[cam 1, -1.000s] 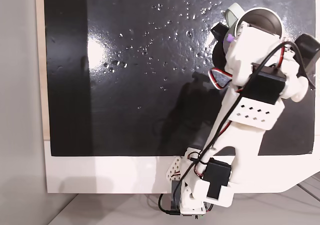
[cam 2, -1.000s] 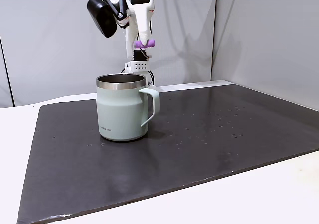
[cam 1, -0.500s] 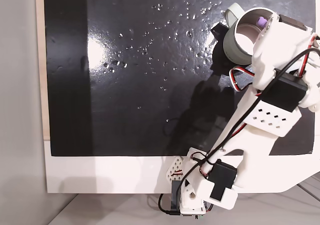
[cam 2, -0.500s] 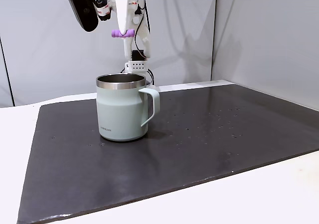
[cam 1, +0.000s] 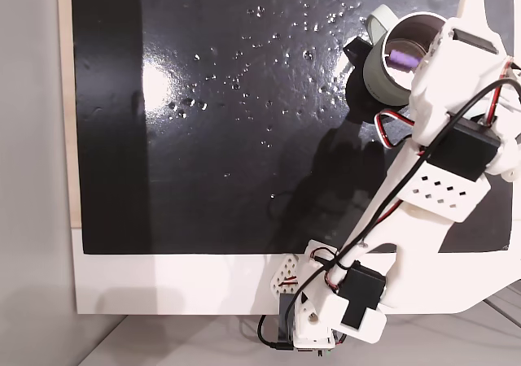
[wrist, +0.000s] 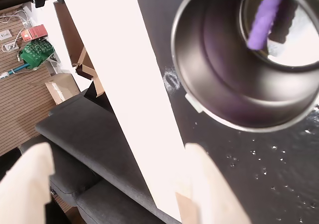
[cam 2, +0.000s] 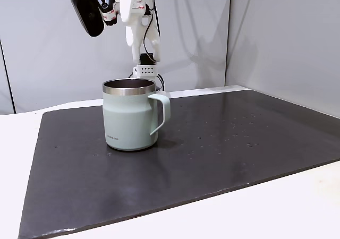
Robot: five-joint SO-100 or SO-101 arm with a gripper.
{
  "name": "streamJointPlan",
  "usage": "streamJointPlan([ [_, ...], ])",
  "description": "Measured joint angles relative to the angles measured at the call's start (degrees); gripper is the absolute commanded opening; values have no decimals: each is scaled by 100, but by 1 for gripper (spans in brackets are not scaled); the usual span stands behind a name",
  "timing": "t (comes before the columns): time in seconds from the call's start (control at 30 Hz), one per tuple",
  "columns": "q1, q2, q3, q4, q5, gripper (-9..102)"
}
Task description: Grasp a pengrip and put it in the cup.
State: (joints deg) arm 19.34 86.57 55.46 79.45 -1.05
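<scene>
Delivery looks done, as far as we can judge: the pengrip lies on the shiny steel floor of the cup, and nothing is held between our fingers. What seems left is only to draw the arm back from above the mug.

In the wrist view we see the two pale fingertips at the bottom edge, well apart from each other, with bare space between them; the jaws stand spread and empty. The cup's mouth sits toward one o'clock from them. In the side-on fixed view the gripper hangs high above the cup, at about twelve o'clock over its rim.

From the top-down fixed view the pengrip shows as a small purple bar inside the mug's round opening, left of its centre. It is a short, soft-looking purple tube, slightly ribbed, lying on its side, far smaller than the mouth around it. A faint purple reflection colours the steel wall beside it.
</scene>
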Motion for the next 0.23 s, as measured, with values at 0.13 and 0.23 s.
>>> streamJointPlan([
  [0.13, 0, 0, 0, 0, -9, 33],
  [0.23, 0, 0, 9, 0, -44, 33],
])
